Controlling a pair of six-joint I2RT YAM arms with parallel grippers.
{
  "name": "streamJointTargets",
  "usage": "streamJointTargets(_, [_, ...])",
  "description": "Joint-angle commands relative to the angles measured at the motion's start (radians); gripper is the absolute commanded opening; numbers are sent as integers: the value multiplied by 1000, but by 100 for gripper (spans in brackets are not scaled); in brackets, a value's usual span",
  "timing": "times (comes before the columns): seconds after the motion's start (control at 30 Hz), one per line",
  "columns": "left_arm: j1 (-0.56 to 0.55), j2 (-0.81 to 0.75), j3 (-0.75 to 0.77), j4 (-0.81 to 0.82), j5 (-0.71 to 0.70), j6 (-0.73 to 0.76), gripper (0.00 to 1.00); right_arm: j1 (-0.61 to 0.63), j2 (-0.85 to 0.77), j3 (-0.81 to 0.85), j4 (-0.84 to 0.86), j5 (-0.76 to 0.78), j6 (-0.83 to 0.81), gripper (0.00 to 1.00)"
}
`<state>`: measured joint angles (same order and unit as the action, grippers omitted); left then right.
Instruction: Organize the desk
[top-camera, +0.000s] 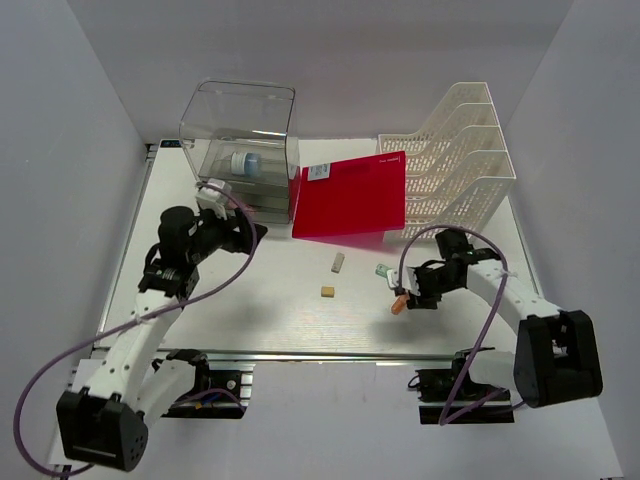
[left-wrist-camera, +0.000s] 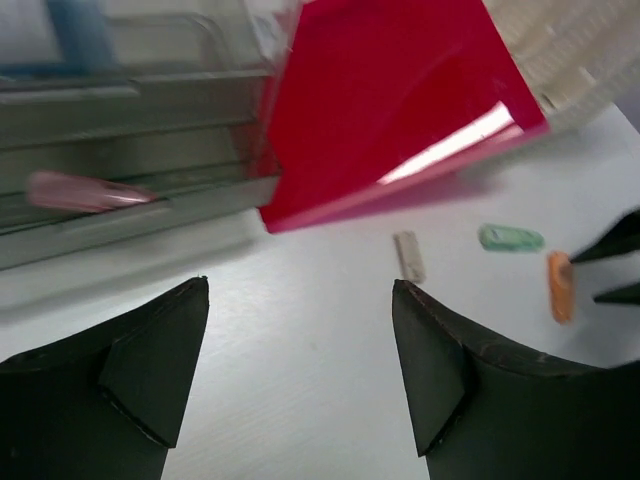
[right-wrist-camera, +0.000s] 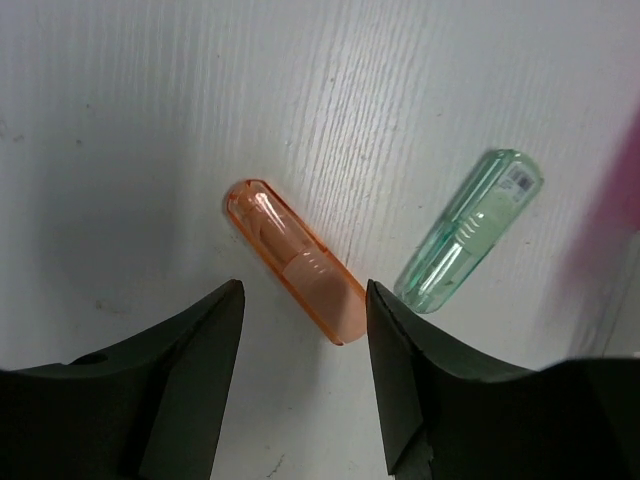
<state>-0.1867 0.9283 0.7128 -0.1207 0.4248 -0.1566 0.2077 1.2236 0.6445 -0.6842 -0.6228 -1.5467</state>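
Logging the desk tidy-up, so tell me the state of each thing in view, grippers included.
Left gripper: open, empty, above the desk.
Right gripper: open, fingers either side of the orange case, not clamped.
Orange case: lying flat on the desk.
Green case: lying flat beside it, apart.
Red folder: tilted, propped up, not flat.
Clear drawer box: upright; drawer open or shut, cannot tell.
File rack: upright, back right.

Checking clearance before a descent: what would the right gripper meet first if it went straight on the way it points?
Probably the orange capsule lying on the desk, centred in front of the open right gripper; the green capsule lies aside.
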Motion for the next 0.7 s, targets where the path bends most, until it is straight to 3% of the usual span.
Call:
streamJointTargets(0.0, [-3,-101,-7,-43,-237,38,84,41,57,49,-49,155,-49,58])
streamJointTargets(0.23, [-3,-160,-19,-59,-441,25,85,79,142,125,-72,262,-67,58])
streamJointTargets(0.67, [-3,-155,-16,-62,-457,22,85,190,260,182,-92,282,-33,61])
